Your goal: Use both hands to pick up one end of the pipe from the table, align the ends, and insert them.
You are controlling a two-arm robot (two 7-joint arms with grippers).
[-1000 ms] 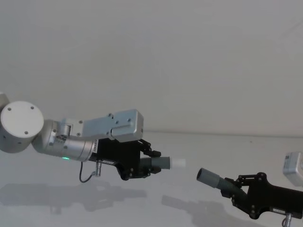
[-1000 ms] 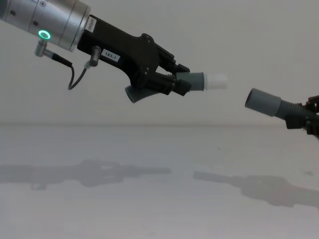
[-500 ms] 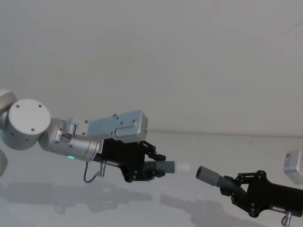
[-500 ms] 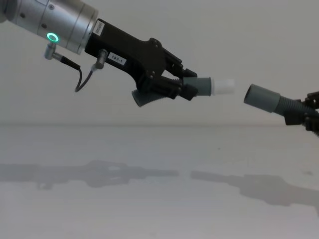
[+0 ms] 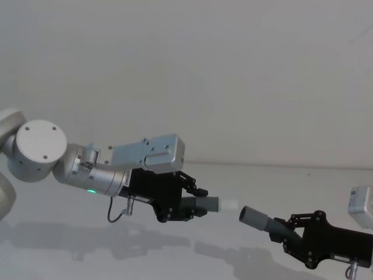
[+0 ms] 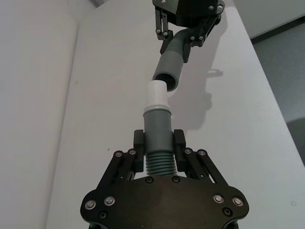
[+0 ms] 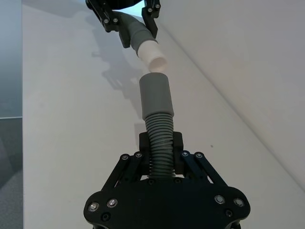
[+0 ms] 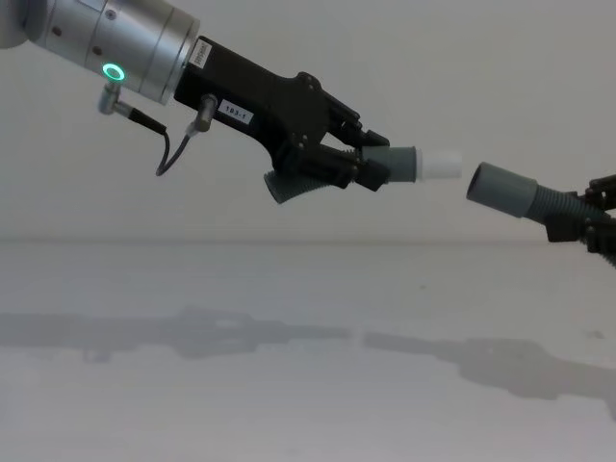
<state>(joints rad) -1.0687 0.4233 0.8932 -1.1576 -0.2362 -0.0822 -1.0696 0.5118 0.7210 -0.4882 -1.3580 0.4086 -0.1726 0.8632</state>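
Both pieces of the pipe hang in the air above the table [image 8: 289,385]. My left gripper [image 5: 187,205] is shut on the shorter grey piece [image 8: 395,166], also seen as the shorter piece [image 6: 157,129]. Its white tip [image 8: 441,165] points right. My right gripper [image 5: 289,232] is shut on the ribbed neck of the longer piece [image 7: 157,102]. That piece's wide grey socket [image 8: 500,189] faces the white tip [image 6: 156,95]. A narrow gap separates the two ends, with the socket [image 6: 167,76] sitting slightly lower and tilted.
A plain pale wall rises behind the table [image 5: 87,256]. Shadows of both arms lie on the table surface below them. A silver part of the right arm [image 5: 361,207] shows at the right edge.
My left gripper has carried the white-tipped piece rightward and a little lower, so the gap to the socket has shrunk to a sliver. The right gripper has barely shifted.
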